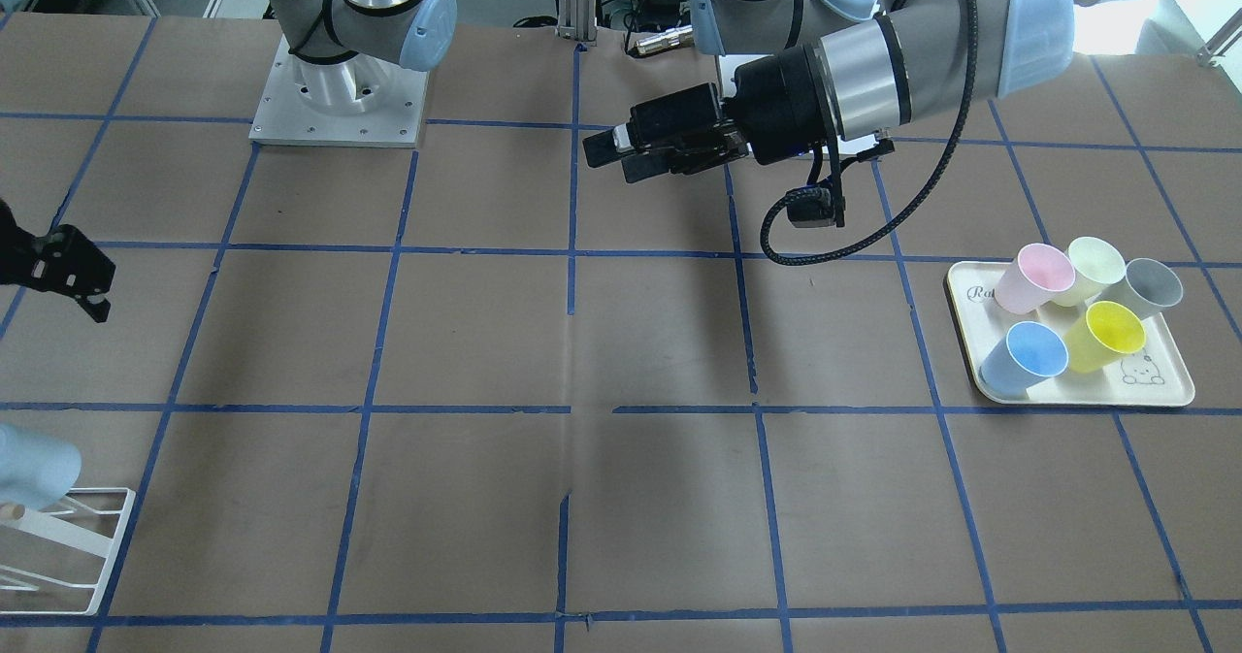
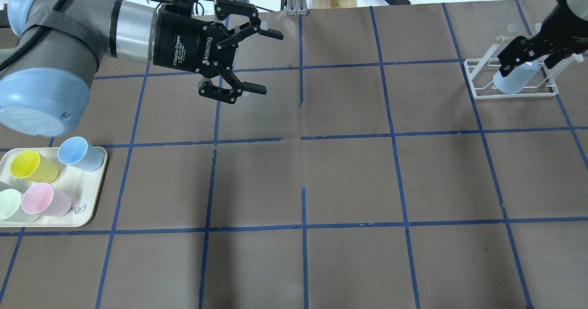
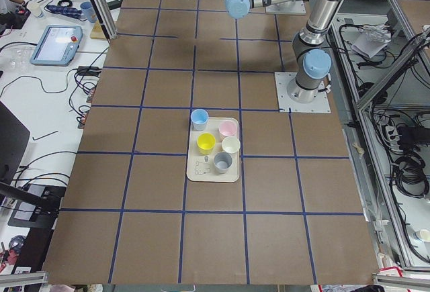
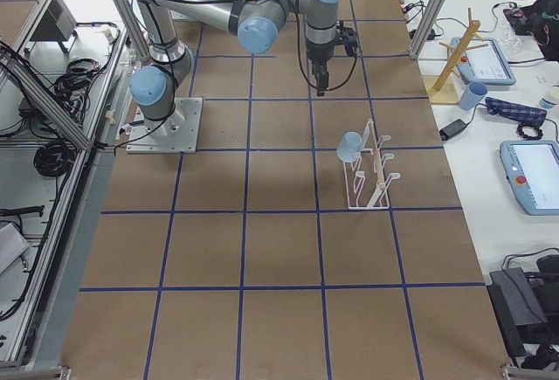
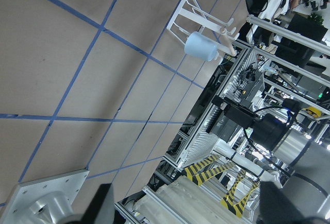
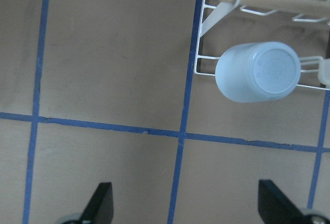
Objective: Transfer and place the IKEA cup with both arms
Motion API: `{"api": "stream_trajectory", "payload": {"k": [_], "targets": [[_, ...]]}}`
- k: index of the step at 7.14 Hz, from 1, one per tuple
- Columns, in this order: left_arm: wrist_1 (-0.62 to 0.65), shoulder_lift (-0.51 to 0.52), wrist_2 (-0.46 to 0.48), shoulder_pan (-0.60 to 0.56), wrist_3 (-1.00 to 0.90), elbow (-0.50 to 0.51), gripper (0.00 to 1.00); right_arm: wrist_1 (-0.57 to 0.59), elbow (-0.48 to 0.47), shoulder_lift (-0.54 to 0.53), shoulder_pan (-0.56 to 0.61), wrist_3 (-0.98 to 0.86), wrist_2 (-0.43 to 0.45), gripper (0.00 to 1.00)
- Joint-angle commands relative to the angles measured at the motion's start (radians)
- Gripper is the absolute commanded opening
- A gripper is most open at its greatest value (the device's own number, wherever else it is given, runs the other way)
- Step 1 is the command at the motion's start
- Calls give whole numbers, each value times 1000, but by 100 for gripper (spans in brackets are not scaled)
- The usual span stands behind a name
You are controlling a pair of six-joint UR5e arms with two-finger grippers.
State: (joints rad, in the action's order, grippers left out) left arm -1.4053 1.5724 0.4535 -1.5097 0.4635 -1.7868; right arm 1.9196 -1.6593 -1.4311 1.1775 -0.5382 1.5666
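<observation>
The IKEA cup (image 2: 512, 80), pale icy-blue, hangs upside down on a peg of the white wire rack (image 2: 477, 93) at the table's right end. It also shows in the right wrist view (image 6: 258, 72), the left wrist view (image 5: 202, 46) and the front view (image 1: 29, 464). My right gripper (image 2: 528, 63) is open and empty, raised above the cup and apart from it; its fingers (image 6: 100, 203) stand wide. My left gripper (image 2: 268, 62) is open and empty, held level over the table's left-centre, far from the cup.
A cream tray (image 2: 87, 208) at the table's left end holds a periwinkle-blue cup (image 2: 78, 153), a yellow cup (image 2: 32, 166), a pink cup (image 2: 43, 199) and others. The right arm's base plate (image 1: 335, 114) is bolted to the table.
</observation>
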Motion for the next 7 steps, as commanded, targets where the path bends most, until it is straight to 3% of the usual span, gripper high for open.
{"api": "stream_trajectory", "payload": {"k": [1, 5, 6, 7], "targets": [[26, -9, -9, 6, 73, -2, 100, 174, 4, 113, -27, -64, -3, 100], [14, -15, -139, 16, 32, -3, 100, 225, 35, 191, -47, -71, -2, 100], [-85, -26, -144, 14, -196, 12, 100, 223, 70, 231, -47, -69, 1, 100], [-330, -43, -153, 19, -531, 26, 100, 220, 93, 247, -47, -68, 3, 100]]}}
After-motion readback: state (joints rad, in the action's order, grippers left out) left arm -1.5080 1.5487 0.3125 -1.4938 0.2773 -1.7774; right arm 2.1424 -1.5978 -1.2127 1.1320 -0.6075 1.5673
